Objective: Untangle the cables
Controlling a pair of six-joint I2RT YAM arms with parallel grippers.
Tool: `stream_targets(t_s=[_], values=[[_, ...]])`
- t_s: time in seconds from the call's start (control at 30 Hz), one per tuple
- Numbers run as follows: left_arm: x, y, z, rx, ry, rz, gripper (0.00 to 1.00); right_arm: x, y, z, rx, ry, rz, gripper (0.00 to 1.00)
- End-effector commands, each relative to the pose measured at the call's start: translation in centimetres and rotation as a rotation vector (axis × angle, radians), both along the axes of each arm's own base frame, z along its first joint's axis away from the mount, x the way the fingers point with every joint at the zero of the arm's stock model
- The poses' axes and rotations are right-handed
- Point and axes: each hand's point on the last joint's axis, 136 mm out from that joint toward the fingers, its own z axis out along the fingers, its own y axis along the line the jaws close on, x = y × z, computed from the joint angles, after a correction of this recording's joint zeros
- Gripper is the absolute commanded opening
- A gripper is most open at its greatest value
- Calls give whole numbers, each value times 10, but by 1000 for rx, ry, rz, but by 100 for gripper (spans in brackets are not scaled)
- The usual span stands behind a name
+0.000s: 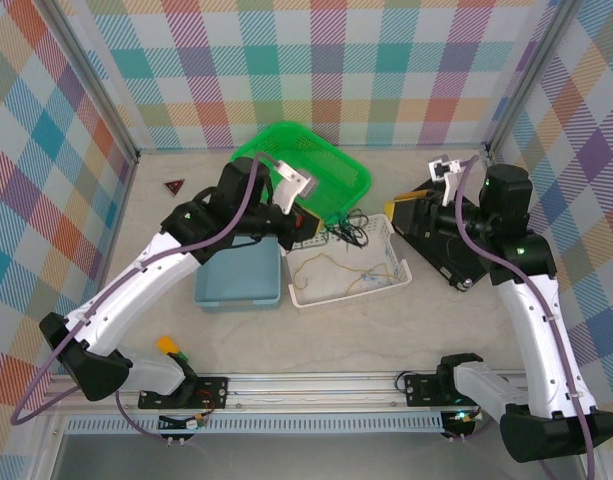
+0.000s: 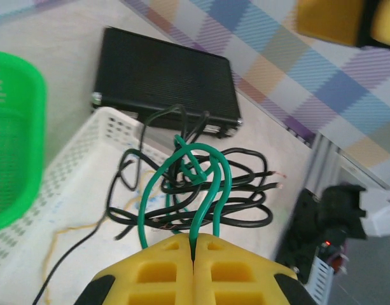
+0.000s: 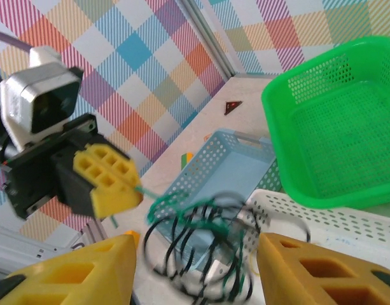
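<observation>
A knotted bundle of black and dark green cables [image 1: 348,232] hangs over the back rim of the white tray [image 1: 316,295]. My left gripper [image 1: 324,226] is shut on a green strand of it; in the left wrist view the yellow pads [image 2: 169,267] pinch that green cable [image 2: 204,210] with the black loops [image 2: 245,190] dangling beyond. My right gripper [image 3: 195,244] is open, and the blurred bundle [image 3: 207,254] hangs just past its spread fingers [image 3: 74,273]. A tan-yellow cable [image 1: 352,266] lies loose in the tray.
A green basket [image 1: 338,150] stands behind the tray and a blue basket [image 1: 238,292] to its left. A black box [image 1: 438,245] lies to the right, under my right gripper [image 1: 394,212]. A small red triangle [image 1: 174,186] sits at the far left.
</observation>
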Motion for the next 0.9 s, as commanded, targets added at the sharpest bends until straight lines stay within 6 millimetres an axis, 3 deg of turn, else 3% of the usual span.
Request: stream_targets(t_s=[0.0, 0.17, 0.4, 0.67, 0.87], values=[[15, 10, 1, 33, 2, 72, 0, -14, 5, 11, 24, -17, 66, 52], [28, 15, 5, 41, -14, 112, 0, -10, 10, 2, -32, -55, 99, 50], [45, 22, 13, 40, -49, 173, 0, 13, 15, -29, -104, 114, 20, 55], [74, 29, 21, 28, -77, 267, 0, 39, 19, -44, -3, 287, -68, 68], [88, 28, 25, 7, -96, 287, 0, 54, 36, -43, 172, 485, -36, 66]])
